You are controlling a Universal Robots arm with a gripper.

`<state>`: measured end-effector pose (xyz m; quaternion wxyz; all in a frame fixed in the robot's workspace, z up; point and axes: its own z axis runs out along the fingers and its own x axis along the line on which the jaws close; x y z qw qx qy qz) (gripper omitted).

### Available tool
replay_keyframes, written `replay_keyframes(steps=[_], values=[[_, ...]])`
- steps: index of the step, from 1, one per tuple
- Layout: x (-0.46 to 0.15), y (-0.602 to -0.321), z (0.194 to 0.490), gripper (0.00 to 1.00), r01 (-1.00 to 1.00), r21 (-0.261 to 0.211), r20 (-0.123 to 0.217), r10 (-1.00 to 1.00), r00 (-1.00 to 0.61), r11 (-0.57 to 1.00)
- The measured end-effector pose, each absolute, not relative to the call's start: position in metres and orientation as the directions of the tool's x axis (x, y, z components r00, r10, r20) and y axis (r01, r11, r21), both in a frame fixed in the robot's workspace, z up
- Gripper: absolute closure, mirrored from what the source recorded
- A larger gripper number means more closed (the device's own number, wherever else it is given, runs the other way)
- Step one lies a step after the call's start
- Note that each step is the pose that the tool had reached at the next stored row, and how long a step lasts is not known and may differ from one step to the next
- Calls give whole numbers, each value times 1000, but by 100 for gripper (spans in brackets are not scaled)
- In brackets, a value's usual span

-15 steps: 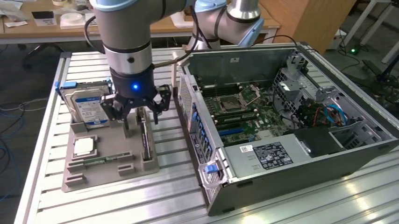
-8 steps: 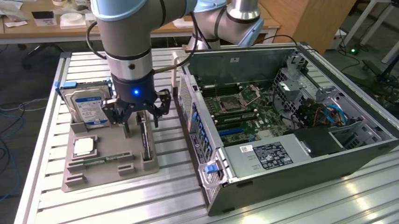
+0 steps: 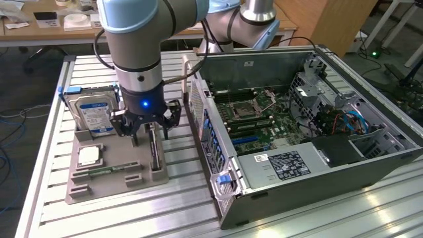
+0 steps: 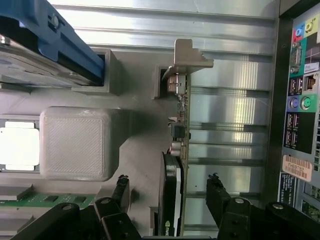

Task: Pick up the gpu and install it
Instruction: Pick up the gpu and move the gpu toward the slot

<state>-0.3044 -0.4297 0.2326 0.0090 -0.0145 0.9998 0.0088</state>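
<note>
Black-faced, the gpu [image 3: 156, 154] stands on edge in the grey holder [image 3: 112, 191], left of centre in the exterior view. The gripper [image 3: 150, 135] straddles it, fully open and empty. The fingers [image 4: 218, 195] should be centred evenly, I think, before they close.

Labels on hard drive [image 3: 94, 115], power supply [image 3: 289, 165]: print illegible.

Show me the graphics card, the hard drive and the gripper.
graphics card [image 4: 169, 200]: wrist view, on its black fan side.
hard drive [image 3: 94, 116]: exterior view, on its blue label.
gripper [image 3: 150, 139]: exterior view, midway between its open fingertips.
</note>
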Motion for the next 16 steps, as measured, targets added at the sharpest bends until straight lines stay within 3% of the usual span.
replay_keyframes(steps=[16], values=[[-304, -430, 212, 28, -27, 16, -19, -27, -999, 1000]])
